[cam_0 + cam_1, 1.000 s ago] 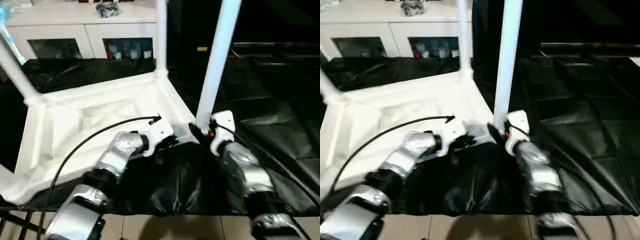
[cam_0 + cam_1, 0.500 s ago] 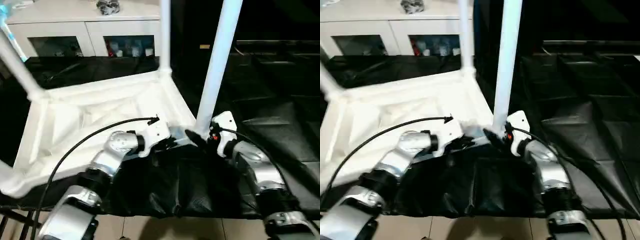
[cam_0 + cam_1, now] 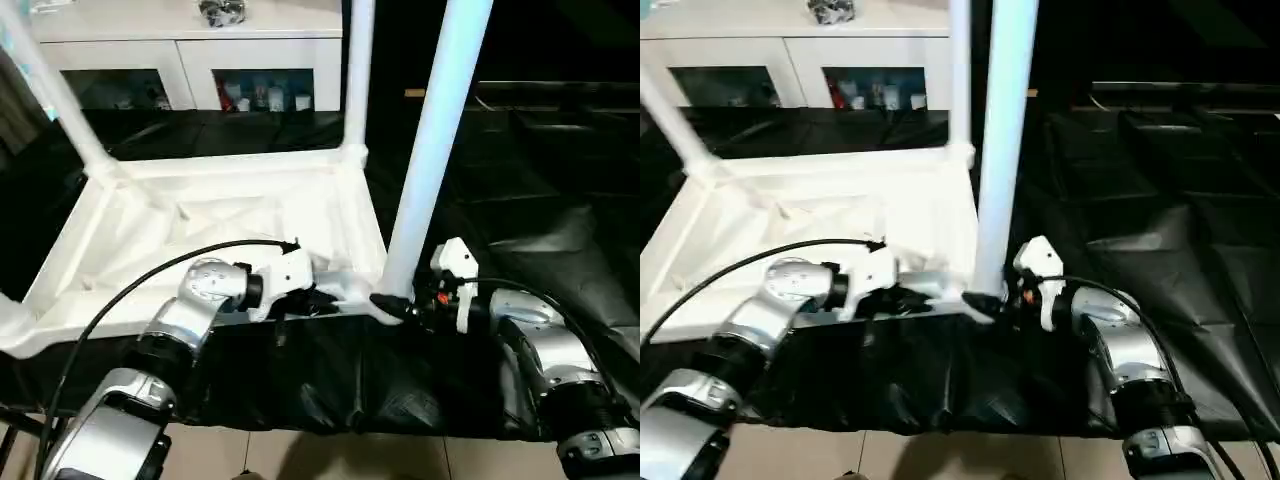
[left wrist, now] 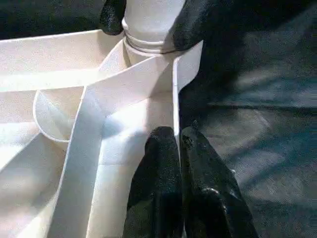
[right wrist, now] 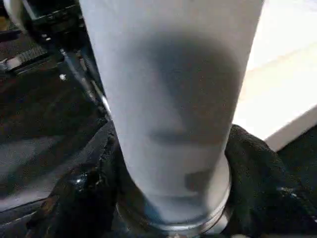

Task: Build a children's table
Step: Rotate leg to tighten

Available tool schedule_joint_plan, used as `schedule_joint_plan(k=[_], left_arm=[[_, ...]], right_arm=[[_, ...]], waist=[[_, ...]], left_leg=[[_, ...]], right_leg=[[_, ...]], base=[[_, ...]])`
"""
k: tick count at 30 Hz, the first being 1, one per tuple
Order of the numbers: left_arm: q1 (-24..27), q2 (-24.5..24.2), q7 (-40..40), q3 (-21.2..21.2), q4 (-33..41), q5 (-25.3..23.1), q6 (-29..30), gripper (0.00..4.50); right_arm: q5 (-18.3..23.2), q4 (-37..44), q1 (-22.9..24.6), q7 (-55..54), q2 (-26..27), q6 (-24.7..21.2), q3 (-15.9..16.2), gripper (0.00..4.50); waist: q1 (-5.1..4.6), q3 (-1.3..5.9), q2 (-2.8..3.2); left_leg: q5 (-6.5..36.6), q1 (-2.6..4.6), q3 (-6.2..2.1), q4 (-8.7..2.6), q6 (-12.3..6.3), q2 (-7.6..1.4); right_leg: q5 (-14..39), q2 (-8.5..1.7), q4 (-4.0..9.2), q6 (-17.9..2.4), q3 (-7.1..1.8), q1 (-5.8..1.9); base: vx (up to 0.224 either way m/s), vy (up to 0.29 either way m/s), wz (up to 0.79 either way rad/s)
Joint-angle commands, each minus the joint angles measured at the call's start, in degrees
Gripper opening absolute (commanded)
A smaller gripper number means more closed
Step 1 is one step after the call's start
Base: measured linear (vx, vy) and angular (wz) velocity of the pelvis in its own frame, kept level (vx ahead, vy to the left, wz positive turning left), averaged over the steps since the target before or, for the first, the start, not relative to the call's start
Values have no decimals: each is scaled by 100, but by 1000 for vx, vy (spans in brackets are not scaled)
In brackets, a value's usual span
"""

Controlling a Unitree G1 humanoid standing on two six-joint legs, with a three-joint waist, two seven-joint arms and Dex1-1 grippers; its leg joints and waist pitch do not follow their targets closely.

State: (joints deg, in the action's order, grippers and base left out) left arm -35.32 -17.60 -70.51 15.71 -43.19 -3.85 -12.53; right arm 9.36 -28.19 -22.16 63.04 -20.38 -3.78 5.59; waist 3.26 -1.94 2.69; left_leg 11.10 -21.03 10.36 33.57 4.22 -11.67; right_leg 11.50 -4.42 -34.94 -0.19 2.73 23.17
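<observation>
Tabletop (image 3: 200, 225) upside down on black cloth (image 3: 560, 230) | three legs upright in corner sockets, my fourth leg (image 3: 432, 150) at the near corner | right gripper (image 5: 168, 208) grasps its base | left gripper (image 4: 179, 144) clenched on tabletop rim | seating unconfirmed, flipping upright remains

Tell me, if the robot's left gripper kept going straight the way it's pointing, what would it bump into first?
Probably the near leg standing in the corner socket. The left gripper, pinched on the tabletop side wall, points along that wall toward the leg, which the right gripper has its fingers around.
</observation>
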Motion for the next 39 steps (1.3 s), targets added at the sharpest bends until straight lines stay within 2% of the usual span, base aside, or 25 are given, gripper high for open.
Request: schedule_joint_plan(k=[1, 6, 9, 11, 14, 15, 16, 17, 19, 20, 21, 23, 26, 31, 32, 35, 37, 39], left_arm=[[-89, 2, -145, 88, 18, 55, -110, 0], [-130, -11, -214, 79, -71, 81, -160, 0], [-173, 68, 98, 25, -122, 15, -120, 0], [-201, 119, 328, -1, -158, -46, -75, 0], [-244, 196, 674, -24, -197, -139, 21, 0], [-277, 342, 1095, -65, -211, -209, 195, 0], [-295, 438, 1298, -83, -212, -229, 276, 0], [-295, 438, 1298, -83, -212, -229, 276, 0], [-326, 652, 1671, -92, -202, -278, 414, 0], [-370, 918, 2087, -104, -205, -334, 573, 0], [-373, 939, 2116, -105, -206, -337, 585, 0], [-439, 1250, 2568, -92, -236, -413, 740, 0], [-467, 1430, 2762, -20, -244, -484, 780, 0], [-446, 1561, 2810, 135, -171, -586, 658, 0], [-415, 1492, 2730, 112, -130, -587, 597, 0], [-374, 1373, 2615, 80, -79, -569, 572, 0], [-317, 1219, 2395, 60, -19, -519, 516, 0], [-275, 1128, 2240, 47, 24, -473, 479, 0]], right_arm=[[74, 105, 30, 198, 59, -46, 185, 269], [113, 153, 47, 270, 58, -46, 239, 263], [88, 270, 173, 144, 103, -101, 218, 263], [50, 270, 204, -83, 171, -131, 166, 263], [-72, 246, 203, -591, 327, -93, 80, 263], [-257, 195, 163, -1356, 582, -139, -14, 263], [-276, 187, 149, -1645, 728, -208, -61, 263], [-276, 187, 149, -1645, 728, -208, -61, 263], [-380, 129, 104, -2315, 1048, -350, -141, 263], [-450, -37, -7, -2941, 1405, -429, -203, 263], [-456, -52, -17, -2987, 1431, -433, -206, 263], [-551, -253, -158, -3474, 1806, -439, -162, 263], [-720, -357, -255, -3723, 2007, -409, -33, 263], [-927, -455, -375, -3837, 2183, -259, 157, 263], [-837, -404, -349, -3729, 2138, -273, 67, 319], [-765, -363, -310, -3590, 1983, -250, -17, 339], [-776, -367, -278, -3429, 1733, -125, -43, 370], [-768, -369, -262, -3304, 1590, -55, -75, 378]], waist=[[17, 316, -70], [21, 317, -77], [25, 320, -73], [28, 308, -81], [9, 283, -69], [10, 281, -42], [-31, 266, -51], [-42, 268, -57], [-67, 270, -56], [-83, 281, -57], [-122, 281, -51], [-133, 294, -52], [-129, 302, -45], [-128, 295, -32], [-129, 293, -24], [-128, 297, -32], [-121, 306, -44], [-119, 319, -38]], left_leg=[[841, 24, -8, -338, -535, -150], [844, 24, -5, -336, -515, -144], [796, 24, -7, -332, -527, -148], [855, 23, -6, -340, -512, -143], [1070, 32, -14, -373, -362, -145], [1131, 44, -23, -382, -315, -142], [1287, 55, -37, -412, -160, -131], [1311, 51, -38, -413, -128, -126], [1302, 50, -44, -421, -101, -125], [1260, 47, -48, -414, -92, -117], [1198, 37, -41, -411, -77, -114], [1130, 40, -44, -397, -107, -98], [1019, 27, -34, -379, -183, -89], [1093, 30, -33, -385, -234, -93], [1123, 29, -38, -393, -240, -99], [1139, 31, -37, -390, -260, -106], [1050, 23, -36, -380, -302, -103], [954, 19, -36, -366, -345, -105]], right_leg=[[233, -316, 362, -1567, -182, -327], [221, -315, 360, -1576, -184, -334], [152, -311, 352, -1572, -184, -335], [291, -312, 374, -1536, -182, -335], [777, -324, 428, -1423, -191, -312], [912, -327, 436, -1390, -188, -306], [1248, -328, 471, -1277, -198, -295], [1316, -324, 474, -1240, -200, -297], [1295, -316, 480, -1197, -210, -288], [1197, -313, 470, -1195, -208, -296], [1052, -309, 457, -1240, -214, -281], [930, -306, 460, -1251, -208, -301], [703, -307, 451, -1278, -209, -313], [786, -308, 469, -1254, -207, -311], [810, -311, 470, -1249, -207, -313], [771, -313, 464, -1257, -209, -311], [584, -314, 445, -1302, -208, -329], [370, -316, 420, -1357, -205, -337]], base=[[0, 0, 0], [0, 0, 0], [0, 0, 0], [0, 0, 0], [0, 0, 0], [0, 0, 0], [0, 0, 0], [0, 0, 0], [0, 0, 0], [0, 0, 0], [0, 0, 0], [0, 0, 0], [0, 0, 0], [0, 0, 0], [0, 0, 0], [0, 0, 0], [0, 0, 0], [0, 0, 0]])
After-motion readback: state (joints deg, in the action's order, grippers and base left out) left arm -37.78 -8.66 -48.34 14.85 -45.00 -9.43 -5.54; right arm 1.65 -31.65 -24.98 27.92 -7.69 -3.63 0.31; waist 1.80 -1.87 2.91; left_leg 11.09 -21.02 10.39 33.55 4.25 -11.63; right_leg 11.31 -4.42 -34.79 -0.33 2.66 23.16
